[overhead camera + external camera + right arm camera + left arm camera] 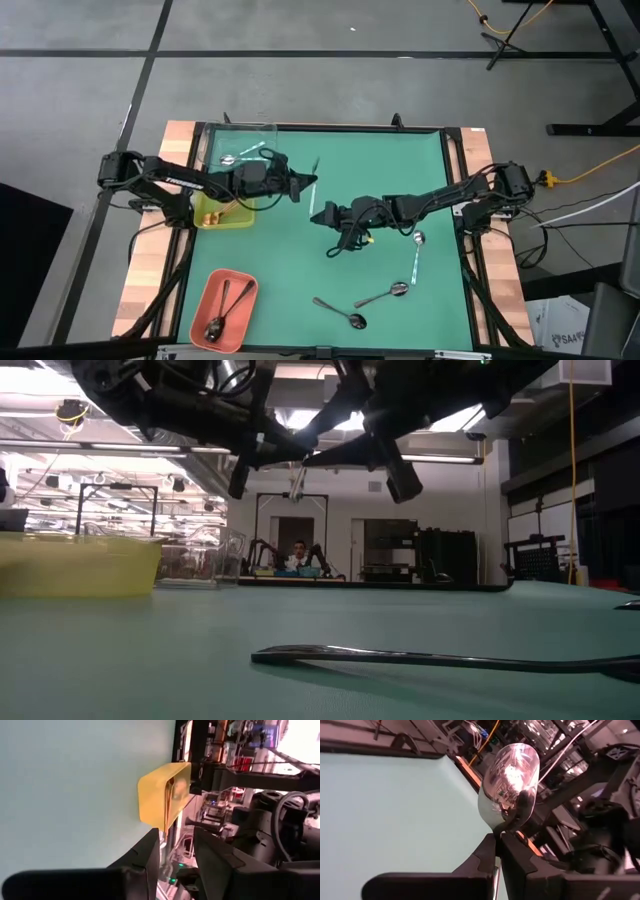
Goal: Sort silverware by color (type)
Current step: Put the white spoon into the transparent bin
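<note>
My left gripper (303,183) hangs above the middle of the green mat, shut on a shiny silver spoon (510,780) whose bowl sticks out past the fingertips. My right gripper (322,215) faces it from the right, also in the air, open, with nothing between its fingers (147,855). Two silver spoons (416,256) (384,294) and a darker one (342,314) lie flat on the mat at the near right. The darker spoon also shows in the low view (430,657). My left gripper pinches the silver spoon between its two fingers (517,857), on the handle just behind the bowl's neck (506,826). The fingers reach out about level toward the table's right. The spoon is lifted clear of the mat, its bowl beyond the fingertips.
A clear tray (240,145) with a silver spoon stands at the far left. A yellow-green tray (222,213) sits under my left arm, also seen in the right wrist view (162,795). A salmon tray (222,308) with dark spoons is at the near left.
</note>
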Controlling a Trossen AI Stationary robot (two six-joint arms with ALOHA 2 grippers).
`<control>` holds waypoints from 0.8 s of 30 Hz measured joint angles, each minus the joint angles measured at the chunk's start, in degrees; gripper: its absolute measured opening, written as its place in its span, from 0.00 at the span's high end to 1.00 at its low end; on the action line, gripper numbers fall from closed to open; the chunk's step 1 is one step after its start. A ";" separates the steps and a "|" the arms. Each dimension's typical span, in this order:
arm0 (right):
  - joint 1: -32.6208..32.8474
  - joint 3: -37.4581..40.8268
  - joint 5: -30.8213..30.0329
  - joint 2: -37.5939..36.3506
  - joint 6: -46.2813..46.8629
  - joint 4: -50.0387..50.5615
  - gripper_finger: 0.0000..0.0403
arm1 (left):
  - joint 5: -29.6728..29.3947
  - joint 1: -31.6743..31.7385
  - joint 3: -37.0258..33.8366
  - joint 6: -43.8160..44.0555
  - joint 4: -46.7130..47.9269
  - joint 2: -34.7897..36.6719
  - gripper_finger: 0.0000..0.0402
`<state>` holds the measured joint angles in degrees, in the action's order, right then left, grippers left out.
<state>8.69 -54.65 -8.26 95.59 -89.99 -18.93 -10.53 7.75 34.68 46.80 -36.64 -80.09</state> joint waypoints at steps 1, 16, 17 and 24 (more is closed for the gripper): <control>-0.02 0.00 -0.10 0.00 0.88 0.00 0.71 | -0.01 0.43 0.00 -0.74 -0.08 0.00 0.97; -0.09 0.07 -9.57 0.00 11.55 3.09 0.71 | -17.09 9.94 0.02 -8.50 -0.76 2.85 0.97; -0.09 0.07 -10.00 0.00 11.99 3.40 0.71 | -18.38 10.70 0.02 -8.55 -0.78 3.05 0.97; -0.09 0.07 -15.82 0.00 13.01 5.56 0.71 | -27.54 16.33 0.02 -11.33 -0.36 6.08 0.97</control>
<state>8.60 -54.59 -24.09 95.59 -76.98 -13.37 -38.07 24.07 34.70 35.47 -37.00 -74.01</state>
